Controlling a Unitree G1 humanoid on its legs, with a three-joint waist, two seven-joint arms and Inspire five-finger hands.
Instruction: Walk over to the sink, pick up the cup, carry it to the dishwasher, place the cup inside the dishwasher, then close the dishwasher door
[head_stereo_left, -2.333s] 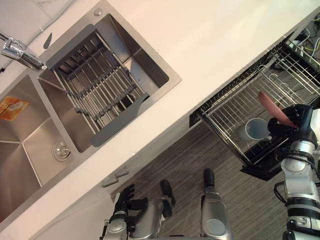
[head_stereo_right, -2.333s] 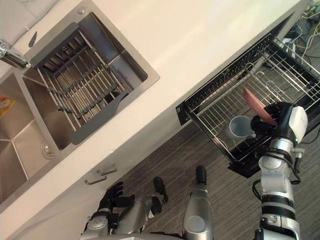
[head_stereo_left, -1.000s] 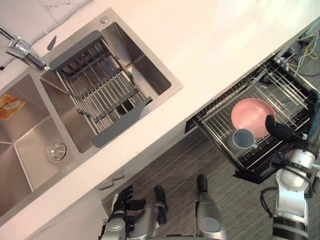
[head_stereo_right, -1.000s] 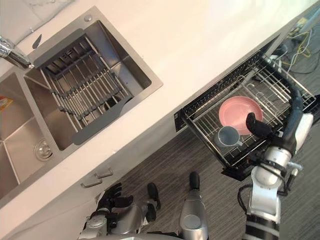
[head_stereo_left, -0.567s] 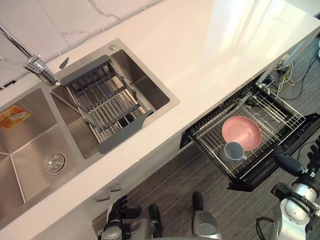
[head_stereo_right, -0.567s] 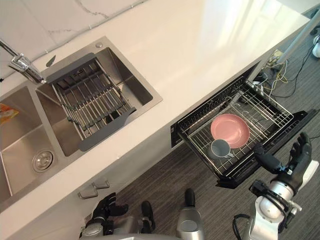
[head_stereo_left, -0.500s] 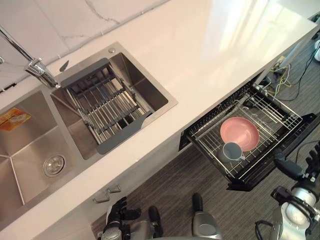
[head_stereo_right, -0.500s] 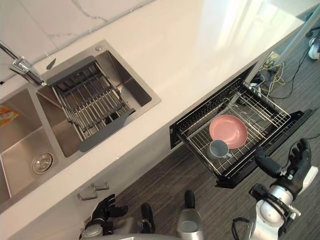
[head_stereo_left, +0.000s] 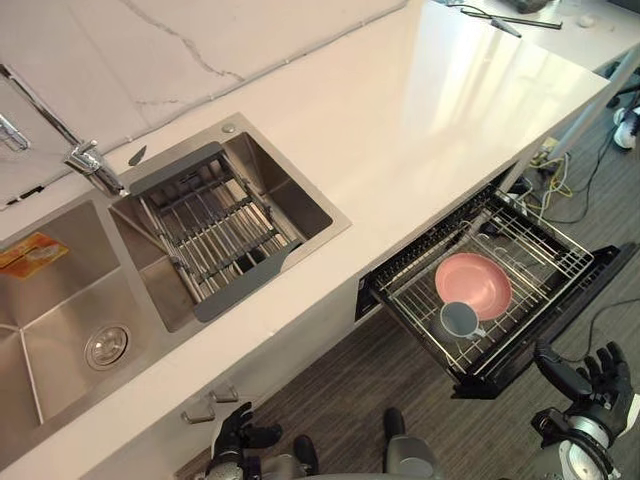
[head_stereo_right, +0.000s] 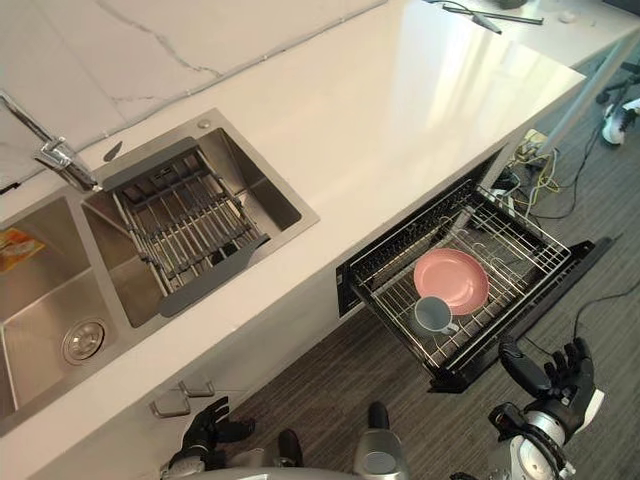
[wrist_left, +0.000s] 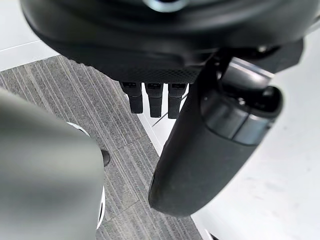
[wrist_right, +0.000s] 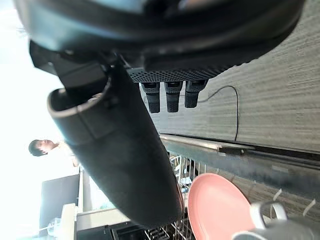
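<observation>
On your left is the sink; below it your left hand looks loosely open and empty, though it shows small. The cup sits in the pulled-out dishwasher rack, just beside the pink plate. Your right hand hovers near the rack's front, fingers spread wide, holding nothing.

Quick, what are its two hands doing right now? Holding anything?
Left hand: open, holding nothing.
Right hand: open, holding nothing.
</observation>
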